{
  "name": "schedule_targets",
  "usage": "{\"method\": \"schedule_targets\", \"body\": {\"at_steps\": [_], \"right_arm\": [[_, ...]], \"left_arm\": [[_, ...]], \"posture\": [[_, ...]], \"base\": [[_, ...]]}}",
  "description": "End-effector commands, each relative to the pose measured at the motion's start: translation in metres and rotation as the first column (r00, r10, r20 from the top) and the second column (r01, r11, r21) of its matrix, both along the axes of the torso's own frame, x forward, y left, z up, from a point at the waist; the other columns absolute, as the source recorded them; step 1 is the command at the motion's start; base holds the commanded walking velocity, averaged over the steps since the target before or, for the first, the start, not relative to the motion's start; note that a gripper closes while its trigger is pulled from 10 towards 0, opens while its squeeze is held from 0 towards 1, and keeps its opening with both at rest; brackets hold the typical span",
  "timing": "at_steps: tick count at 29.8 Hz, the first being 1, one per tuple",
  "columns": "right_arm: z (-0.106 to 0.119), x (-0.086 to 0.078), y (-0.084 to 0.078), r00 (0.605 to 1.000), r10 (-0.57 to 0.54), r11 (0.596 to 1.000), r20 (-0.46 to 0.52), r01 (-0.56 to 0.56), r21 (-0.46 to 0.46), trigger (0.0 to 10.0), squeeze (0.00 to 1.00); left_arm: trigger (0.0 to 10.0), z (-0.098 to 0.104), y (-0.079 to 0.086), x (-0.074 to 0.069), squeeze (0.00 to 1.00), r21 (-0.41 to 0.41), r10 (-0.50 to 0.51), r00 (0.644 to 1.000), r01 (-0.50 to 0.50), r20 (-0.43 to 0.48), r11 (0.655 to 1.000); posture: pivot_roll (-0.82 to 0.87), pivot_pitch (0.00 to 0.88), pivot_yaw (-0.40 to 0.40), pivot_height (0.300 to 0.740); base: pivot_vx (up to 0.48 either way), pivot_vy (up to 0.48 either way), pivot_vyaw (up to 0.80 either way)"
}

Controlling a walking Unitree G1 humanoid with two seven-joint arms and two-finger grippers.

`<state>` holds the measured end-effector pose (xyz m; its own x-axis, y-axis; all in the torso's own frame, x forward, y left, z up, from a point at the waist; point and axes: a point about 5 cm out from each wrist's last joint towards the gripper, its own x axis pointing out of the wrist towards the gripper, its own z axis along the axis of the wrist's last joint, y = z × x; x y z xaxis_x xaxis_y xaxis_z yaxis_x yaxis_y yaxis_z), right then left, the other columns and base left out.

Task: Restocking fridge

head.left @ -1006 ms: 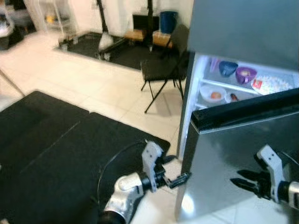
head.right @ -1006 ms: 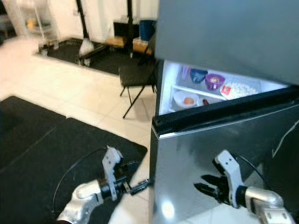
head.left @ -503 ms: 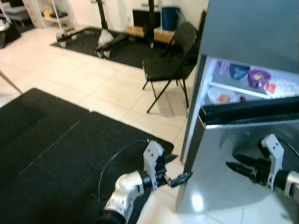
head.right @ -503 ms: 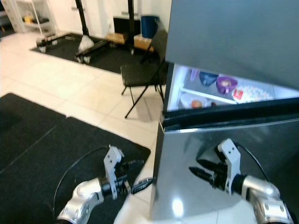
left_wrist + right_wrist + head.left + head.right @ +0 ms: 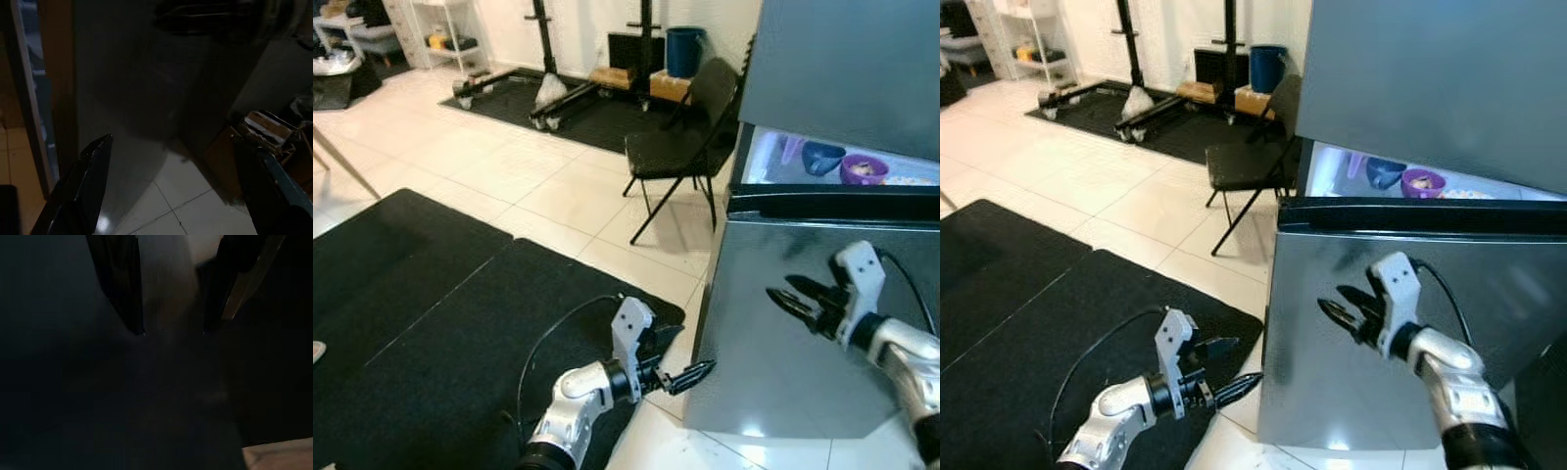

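Observation:
The steel fridge door (image 5: 773,382), with a black top edge, stands nearly closed in front of the lit fridge interior (image 5: 773,157). Above the door's edge I see a blue bowl (image 5: 822,157) and a purple bowl (image 5: 864,168) on a shelf. My right gripper (image 5: 781,292) is open, its fingertips at the door's front face, upper middle. My left gripper (image 5: 680,354) is open and low by the door's bottom left corner, holding nothing. In the left wrist view its fingers (image 5: 83,191) are spread wide before the dark door.
A black folding chair (image 5: 680,147) stands just left of the fridge. Black floor mats (image 5: 431,304) lie to the left, with my left arm's cable (image 5: 548,338) looping above them. A blue bin (image 5: 685,49) and stand bases sit at the back wall. A cardboard box (image 5: 266,132) is near the fridge.
The fridge door has swung toward closed, hiding more of the interior. My right gripper has risen on the door's face. The camera view has shifted, and the left gripper stays low.

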<state>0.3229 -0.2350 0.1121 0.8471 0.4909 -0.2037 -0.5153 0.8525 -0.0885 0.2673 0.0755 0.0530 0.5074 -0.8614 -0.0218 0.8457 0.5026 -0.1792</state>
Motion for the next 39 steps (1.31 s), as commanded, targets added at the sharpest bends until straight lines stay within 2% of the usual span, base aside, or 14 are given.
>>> {"method": "schedule_targets", "body": {"at_steps": [1,11,14,21,26,27,32,35,38,39], "right_arm": [[0.000,0.014,0.008,0.998,-0.062,0.995,-0.003,0.062,-0.077,10.0,0.00],[-0.002,0.029,0.010,0.982,-0.190,0.972,-0.019,0.185,-0.147,10.0,0.00],[-0.002,0.033,0.012,0.973,-0.230,0.960,-0.006,0.226,-0.164,10.0,0.00],[0.014,0.050,0.015,0.951,-0.300,0.916,0.068,0.308,-0.259,10.0,0.00],[0.028,0.060,0.014,0.920,-0.372,0.884,0.121,0.391,-0.257,10.0,0.00],[0.038,0.065,0.008,0.884,-0.442,0.854,0.151,0.466,-0.232,10.0,0.00],[0.041,0.065,0.002,0.857,-0.490,0.832,0.160,0.515,-0.205,10.0,0.00],[0.028,0.059,-0.003,0.856,-0.502,0.830,0.125,0.518,-0.206,10.0,0.00],[-0.026,0.029,-0.011,0.867,-0.498,0.839,-0.032,0.472,-0.271,10.0,0.00],[-0.036,0.022,-0.013,0.863,-0.501,0.840,-0.064,0.468,-0.276,10.0,0.00]], "left_arm": [[10.0,0.008,0.010,0.010,0.00,-0.015,0.053,0.998,-0.053,0.015,0.998],[10.0,0.012,0.022,0.016,0.00,-0.017,0.101,0.995,-0.100,0.026,0.995],[10.0,0.011,0.025,0.015,0.00,-0.012,0.106,0.994,-0.106,0.023,0.994],[10.0,0.004,0.034,0.012,0.00,0.016,0.156,0.988,-0.156,0.004,0.988],[10.0,0.002,0.041,0.015,0.00,0.024,0.205,0.979,-0.205,-0.004,0.979],[10.0,-0.002,0.046,0.016,0.00,0.033,0.236,0.972,-0.235,-0.019,0.971],[10.0,-0.008,0.050,0.015,0.00,0.053,0.258,0.966,-0.255,-0.038,0.965],[10.0,-0.020,0.057,0.011,0.00,0.088,0.293,0.953,-0.286,-0.078,0.954],[10.0,-0.045,0.073,-0.001,0.00,0.160,0.390,0.904,-0.365,-0.173,0.917],[10.0,-0.049,0.076,-0.003,0.00,0.174,0.408,0.893,-0.379,-0.189,0.909]], "posture": [[-0.01,0.000,-0.011,0.740],[0.00,0.000,-0.019,0.740],[0.00,0.000,-0.022,0.740],[0.03,0.000,-0.038,0.740],[0.03,0.000,-0.041,0.740],[0.03,0.000,-0.039,0.740],[0.03,0.000,-0.037,0.740],[0.03,0.000,-0.035,0.740],[0.02,0.000,-0.029,0.740],[0.02,0.000,-0.029,0.740]], "base": [[0.000,0.000,0.00],[0.000,0.000,0.00],[0.000,0.000,0.00],[0.000,0.000,0.00],[0.000,0.000,0.00],[0.000,0.000,0.00],[0.000,0.000,0.00],[0.000,0.000,0.00],[0.000,0.000,0.00],[0.000,0.000,0.00]]}}
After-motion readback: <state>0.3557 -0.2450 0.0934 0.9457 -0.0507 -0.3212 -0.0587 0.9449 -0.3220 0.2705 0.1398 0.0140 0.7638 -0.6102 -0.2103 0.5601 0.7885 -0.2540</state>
